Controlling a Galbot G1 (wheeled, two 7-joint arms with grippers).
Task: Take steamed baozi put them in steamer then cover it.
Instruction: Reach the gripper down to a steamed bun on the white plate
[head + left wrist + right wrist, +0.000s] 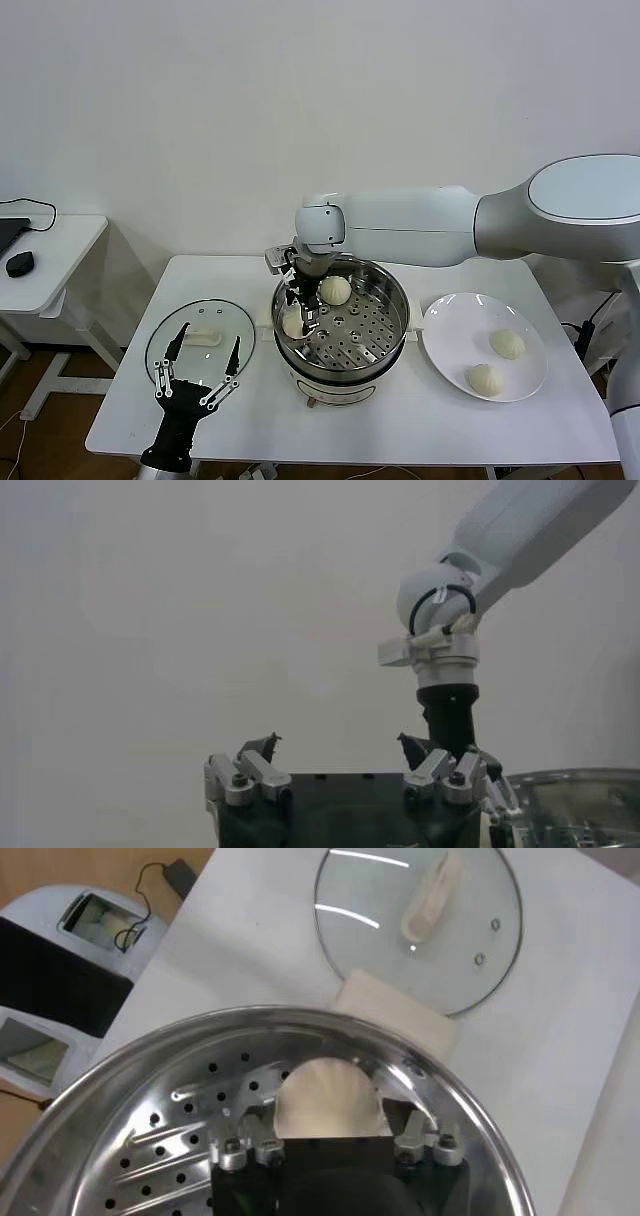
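Note:
The steamer stands mid-table with its perforated tray showing. One baozi lies at the tray's back. My right gripper reaches down inside the steamer's left side and is opening around a second baozi, low over the tray; in the right wrist view this baozi sits between the fingers, close to the steamer wall. Two more baozi lie on the white plate. The glass cover lies flat left of the steamer. My left gripper is open and empty at the cover's front edge.
The cover and the steamer's white side handle show in the right wrist view. A low side table with a black mouse stands at the far left. The left wrist view shows my open left gripper and the right arm's wrist.

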